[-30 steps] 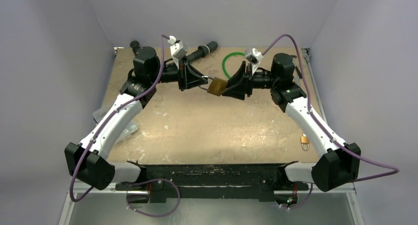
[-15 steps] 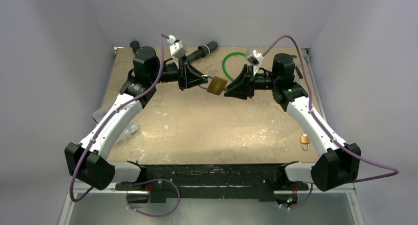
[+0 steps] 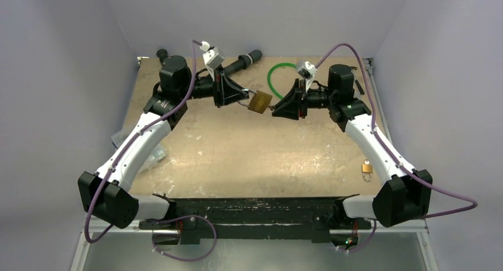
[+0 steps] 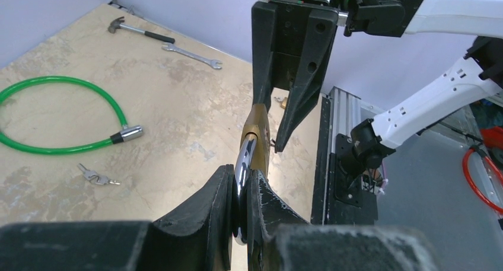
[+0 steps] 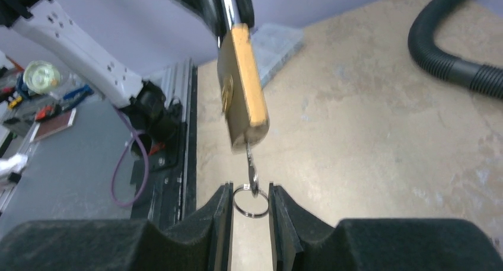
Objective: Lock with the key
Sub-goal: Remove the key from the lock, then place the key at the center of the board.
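The lock (image 3: pixel 260 101) hung above the tabletop (image 3: pixel 237 152). The left end effector (image 3: pixel 245 99) clamped it from its left. The right end effector (image 3: pixel 274 110) sat just right of it, fingers either side of the key (image 5: pixel 251 164) in it. Behind the lock lay a cable loop (image 3: pixel 274 75); well to its front-right lay a second padlock (image 3: pixel 367 171).

A small square brass-coloured padlock (image 3: pixel 260 102) hangs tilted in mid-air, clear of the table, in the upper middle of the top view. Its curved silver shackle (image 4: pixel 243 161) is pinched between the fingers of the left gripper (image 4: pixel 240 175), and from that wrist the body shows edge-on. A tiny thin silver metal key (image 5: pixel 251 163) sticks out of the padlock's far end, mid-frame in the right wrist view. Its wire ring (image 5: pixel 250 216) sits between the fingers of the right gripper (image 5: pixel 250 194). Whether they pinch it, I cannot tell.
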{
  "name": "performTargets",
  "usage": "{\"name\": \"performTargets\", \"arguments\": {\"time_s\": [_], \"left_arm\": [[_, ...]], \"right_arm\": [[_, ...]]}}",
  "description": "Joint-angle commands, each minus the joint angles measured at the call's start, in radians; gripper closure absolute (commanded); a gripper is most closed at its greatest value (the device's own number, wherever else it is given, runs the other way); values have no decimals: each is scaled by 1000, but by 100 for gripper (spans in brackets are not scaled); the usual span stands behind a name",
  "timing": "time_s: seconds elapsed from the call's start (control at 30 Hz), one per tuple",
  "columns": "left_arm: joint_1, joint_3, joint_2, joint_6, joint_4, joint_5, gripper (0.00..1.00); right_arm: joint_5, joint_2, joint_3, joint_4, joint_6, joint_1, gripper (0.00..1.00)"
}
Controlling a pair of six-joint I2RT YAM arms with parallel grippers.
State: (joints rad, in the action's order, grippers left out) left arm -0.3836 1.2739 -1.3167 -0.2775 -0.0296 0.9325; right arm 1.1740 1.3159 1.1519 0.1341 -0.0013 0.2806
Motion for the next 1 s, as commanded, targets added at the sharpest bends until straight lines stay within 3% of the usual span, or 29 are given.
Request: {"name": "performTargets", "arguments": {"time_s": [0.0,0.57,0.97], "left_arm": [[45,99,15,-16,150,-59,100],[112,105,-7,-1,146,-107,100],[111,80,-11,57,45,-268,100]], "right_arm": [[41,-3,24,113,-72,-33,100],[-24,38,9,334,-304,-118,100],[-400,141,-62,62,-201,32,100]]}}
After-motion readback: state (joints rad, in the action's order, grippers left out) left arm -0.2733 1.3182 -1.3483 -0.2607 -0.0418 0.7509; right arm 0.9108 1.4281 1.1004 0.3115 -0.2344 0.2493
